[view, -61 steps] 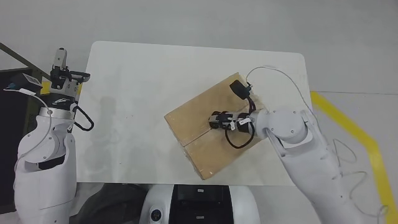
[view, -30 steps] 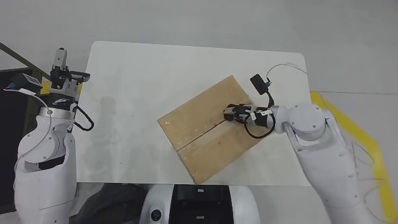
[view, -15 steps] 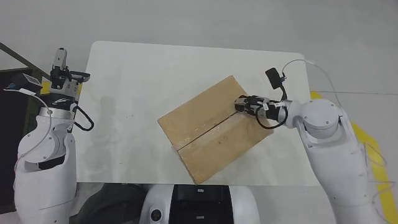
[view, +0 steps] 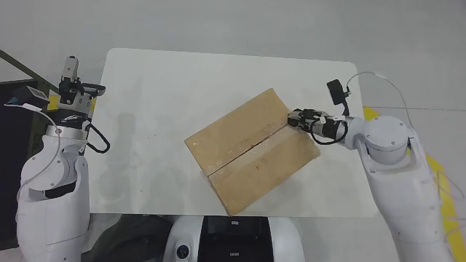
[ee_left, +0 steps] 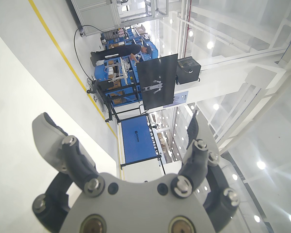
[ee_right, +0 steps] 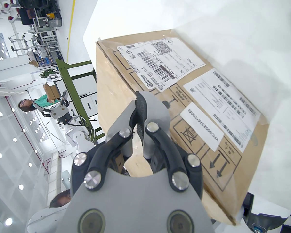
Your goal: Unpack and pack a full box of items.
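Note:
A closed cardboard box [view: 251, 149] lies slantwise on the white table [view: 167, 87], a seam running along its top. Its side bears several printed labels [ee_right: 160, 61]. My right gripper [view: 295, 118] is at the box's right end, where the seam meets the edge. In the right wrist view the right gripper [ee_right: 139, 104] is shut with its tips against the box's upper edge, and nothing shows between the fingers. My left gripper [view: 70, 67] is off the table's left edge, far from the box. In the left wrist view the left gripper [ee_left: 118, 120] points up into the room, open and empty.
The table's left half and far side are bare white surface. A dark stand [view: 11, 116] sits beside the table's left edge. A yellow floor line [view: 429, 167] runs past the right side.
My right gripper has slid along the seam from the middle of the box top out to its right end. The box has shifted a little to the left. The left arm has not moved.

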